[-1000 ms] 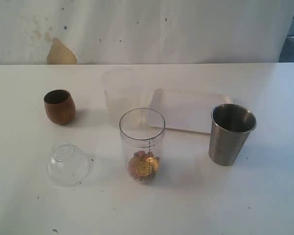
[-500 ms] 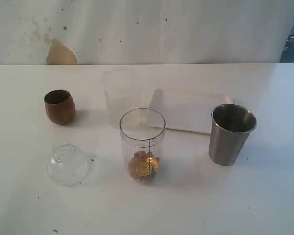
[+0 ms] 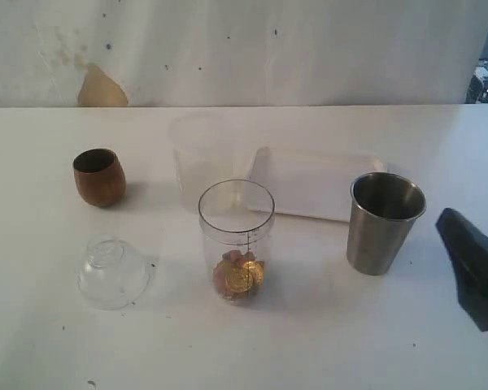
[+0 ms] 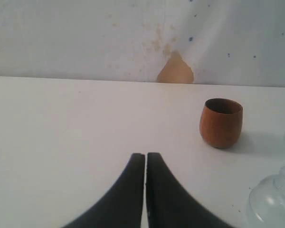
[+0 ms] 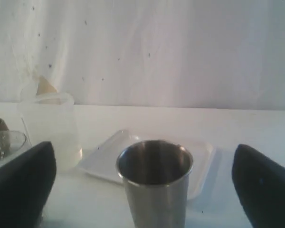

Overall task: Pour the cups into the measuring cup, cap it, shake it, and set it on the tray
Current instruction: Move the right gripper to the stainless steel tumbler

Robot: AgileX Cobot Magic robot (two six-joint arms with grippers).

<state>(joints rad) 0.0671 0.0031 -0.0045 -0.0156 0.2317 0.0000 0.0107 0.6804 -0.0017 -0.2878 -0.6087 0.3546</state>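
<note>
The clear measuring cup stands uncapped mid-table, with golden and pink pieces at its bottom. Its domed lid rests on the table to its left. The brown wooden cup stands upright at the far left, and the steel tumbler at the right. The white tray lies behind them. My right gripper is open, with its fingers wide apart just short of the steel tumbler. My left gripper is shut on nothing, some way short of the wooden cup.
A frosted beaker stands behind the measuring cup, just left of the tray. A pale wall with a tan patch runs along the table's far edge. The lid shows at the edge of the left wrist view.
A dark finger of my right gripper has come into the exterior view from the right edge, near the steel tumbler. The cups, lid and tray have not moved.
</note>
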